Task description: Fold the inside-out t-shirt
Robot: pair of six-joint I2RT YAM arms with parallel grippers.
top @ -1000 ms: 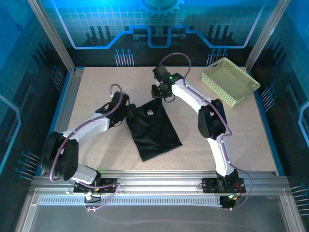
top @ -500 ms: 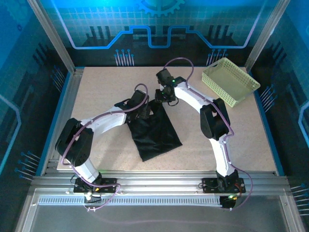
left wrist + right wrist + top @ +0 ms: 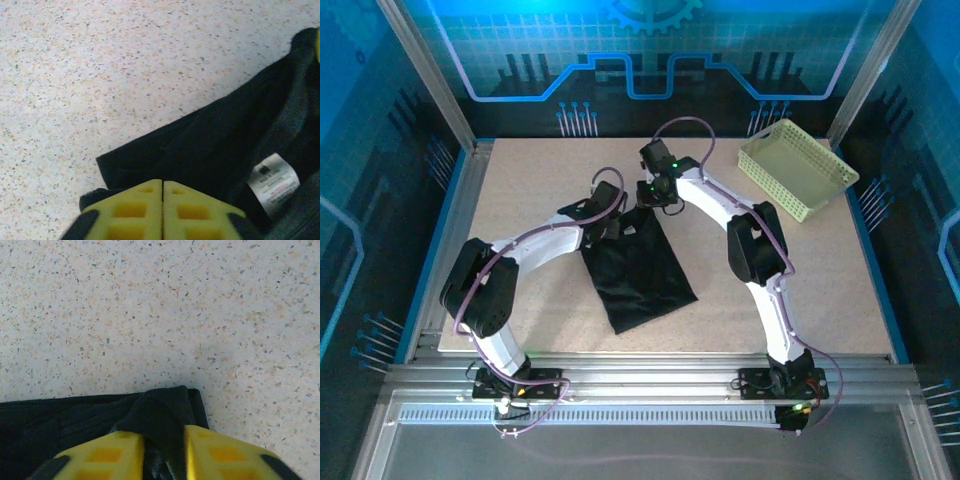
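Observation:
The inside-out t-shirt (image 3: 642,272) lies folded into a narrow black shape in the middle of the table, its pale neck tag (image 3: 272,184) facing up near the top edge. My left gripper (image 3: 604,222) sits at the shirt's top left corner. Its yellow pads (image 3: 140,210) are pressed together on the black cloth (image 3: 215,145), which puckers beside them. My right gripper (image 3: 646,205) is at the shirt's top right corner. There a ridge of black fabric (image 3: 165,412) lies between its parted yellow pads (image 3: 220,452).
A pale yellow-green lattice basket (image 3: 797,167) stands at the back right corner, apart from both arms. Bare speckled tabletop (image 3: 520,190) lies to the left and behind the shirt. Metal rails (image 3: 650,365) run along the near edge.
My left arm swung right from beside the shirt onto its top left corner and its jaws closed. My right gripper stayed at the top right corner and its jaws stayed partly open.

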